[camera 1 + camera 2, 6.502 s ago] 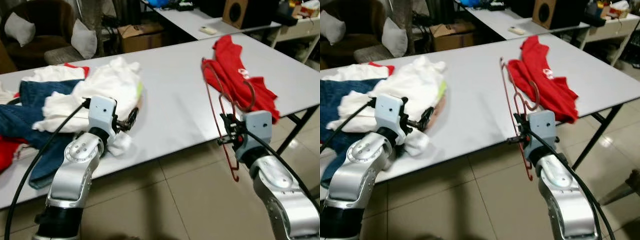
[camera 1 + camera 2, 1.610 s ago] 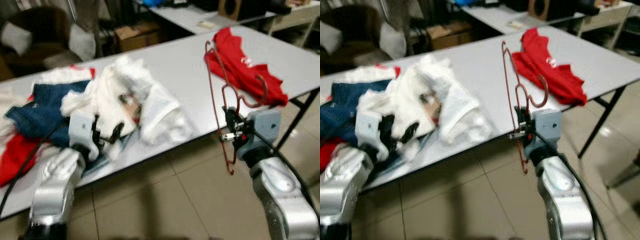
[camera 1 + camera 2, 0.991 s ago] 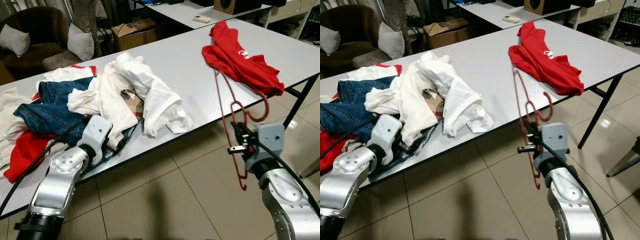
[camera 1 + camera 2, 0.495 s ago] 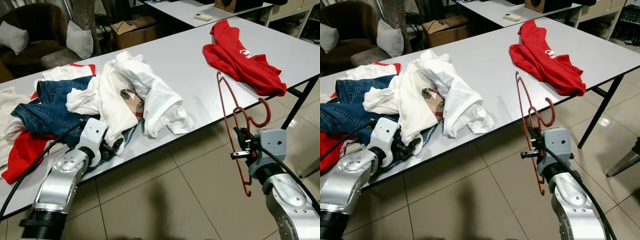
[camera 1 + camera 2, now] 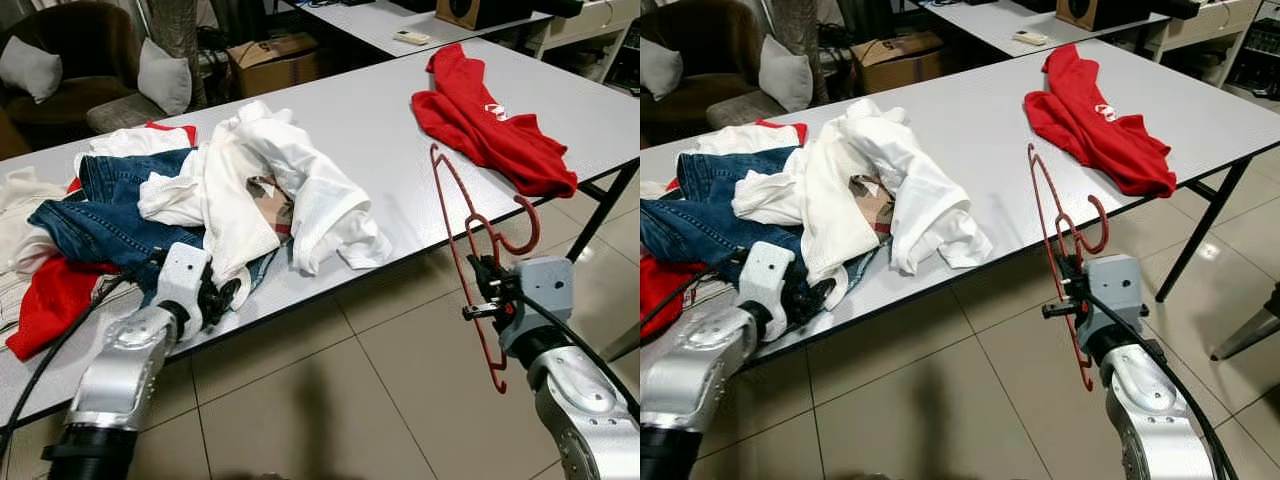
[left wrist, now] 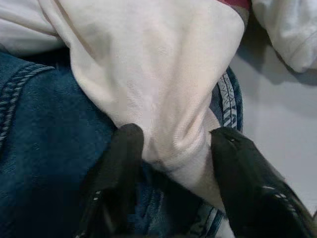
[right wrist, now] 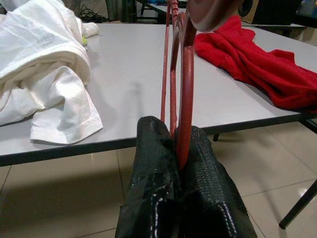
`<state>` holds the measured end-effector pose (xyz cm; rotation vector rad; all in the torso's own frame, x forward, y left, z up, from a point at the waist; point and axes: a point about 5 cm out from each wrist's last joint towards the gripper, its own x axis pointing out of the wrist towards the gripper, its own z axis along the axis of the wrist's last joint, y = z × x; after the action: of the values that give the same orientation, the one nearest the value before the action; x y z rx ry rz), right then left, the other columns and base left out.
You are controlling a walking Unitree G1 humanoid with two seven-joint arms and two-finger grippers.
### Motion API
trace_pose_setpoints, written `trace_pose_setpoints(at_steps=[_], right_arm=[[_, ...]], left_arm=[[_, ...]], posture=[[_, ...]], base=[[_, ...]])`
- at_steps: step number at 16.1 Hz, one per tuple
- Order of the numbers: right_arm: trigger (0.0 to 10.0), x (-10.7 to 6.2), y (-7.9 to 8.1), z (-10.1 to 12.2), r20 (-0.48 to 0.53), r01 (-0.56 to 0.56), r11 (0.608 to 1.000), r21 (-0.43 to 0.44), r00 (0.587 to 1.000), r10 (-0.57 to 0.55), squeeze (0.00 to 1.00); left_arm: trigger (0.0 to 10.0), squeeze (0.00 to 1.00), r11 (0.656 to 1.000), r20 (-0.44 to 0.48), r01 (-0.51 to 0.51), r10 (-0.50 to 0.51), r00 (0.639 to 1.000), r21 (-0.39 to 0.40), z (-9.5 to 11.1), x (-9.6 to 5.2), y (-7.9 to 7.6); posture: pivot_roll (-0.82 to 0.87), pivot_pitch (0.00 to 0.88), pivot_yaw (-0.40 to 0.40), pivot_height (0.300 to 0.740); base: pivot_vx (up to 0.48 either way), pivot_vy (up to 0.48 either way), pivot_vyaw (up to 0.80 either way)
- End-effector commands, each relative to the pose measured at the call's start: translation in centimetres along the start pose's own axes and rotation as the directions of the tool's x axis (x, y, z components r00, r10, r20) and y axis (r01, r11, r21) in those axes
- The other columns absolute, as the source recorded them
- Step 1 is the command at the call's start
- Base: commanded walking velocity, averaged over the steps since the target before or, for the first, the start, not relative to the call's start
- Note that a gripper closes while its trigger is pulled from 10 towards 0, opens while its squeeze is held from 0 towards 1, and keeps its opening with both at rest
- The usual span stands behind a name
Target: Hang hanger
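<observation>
A red wire hanger stands upright in front of the table's near edge, with my right gripper shut on its lower part. The right wrist view shows the hanger pinched between the black fingers. My left gripper is at the front edge of the clothes pile. In the left wrist view its fingers stand apart, open, with a fold of the white garment between them, over blue jeans. The white garment lies mid-table.
The grey table also holds jeans, red cloth at the left and a red garment at the far right. A table leg stands right. An armchair and a cardboard box are behind. Tiled floor lies in front.
The white garment has been pulled out across the table since the earliest frames. My left gripper has drawn back to the pile's front edge. The right gripper still holds the hanger upright.
</observation>
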<state>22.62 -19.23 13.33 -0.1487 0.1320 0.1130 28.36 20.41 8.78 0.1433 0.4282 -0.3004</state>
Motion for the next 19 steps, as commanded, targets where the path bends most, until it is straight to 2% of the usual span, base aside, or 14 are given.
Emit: trace_pose_setpoints(at_steps=[1,9,13,15,17,19], right_arm=[[10.0,0.0,0.4,0.7,0.028,-0.018,1.0,-0.009,0.999,0.018,0.0],[10.0,0.1,0.5,0.7,0.032,-0.018,1.0,-0.007,0.999,0.018,0.0],[10.0,0.5,0.7,0.5,0.03,-0.018,1.0,-0.004,0.999,0.018,0.0],[10.0,1.1,0.7,0.8,0.029,-0.014,1.0,0.012,0.999,0.014,0.0],[10.0,1.9,0.3,0.5,0.008,-0.003,1.0,-0.028,1.0,0.003,0.0],[10.0,2.2,0.0,0.6,0.006,0.009,1.0,-0.013,1.0,-0.009,0.0]], left_arm=[[0.0,0.0,1.0,0.008,-0.02,0.02,1.0,-0.008,0.3,0.0,0.4],[0.0,0.0,1.0,0.014,-0.025,0.025,1.0,-0.019,0.6,0.1,0.5],[0.0,0.0,0.998,0.024,-0.005,0.007,1.0,-0.057,0.8,0.5,0.1],[0.0,0.0,0.997,0.037,-0.024,0.027,0.999,-0.078,0.7,0.7,-0.3],[0.0,0.0,0.997,0.042,0.026,-0.023,0.999,-0.07,0.4,0.8,-1.3],[0.0,0.0,0.999,0.071,0.016,-0.013,0.997,-0.051,1.0,0.6,-1.1]], posture=[[-0.15,0.0,0.093,0.74],[-0.14,0.0,0.098,0.74],[-0.13,0.0,0.101,0.74],[-0.13,0.0,0.079,0.74],[-0.13,0.0,0.059,0.74],[-0.13,0.0,0.047,0.74]], base=[[0.0,0.0,0.0],[0.0,0.0,0.0],[0.0,0.0,0.0],[0.0,0.0,0.0],[0.0,0.0,0.0],[0.0,0.0,0.0]])
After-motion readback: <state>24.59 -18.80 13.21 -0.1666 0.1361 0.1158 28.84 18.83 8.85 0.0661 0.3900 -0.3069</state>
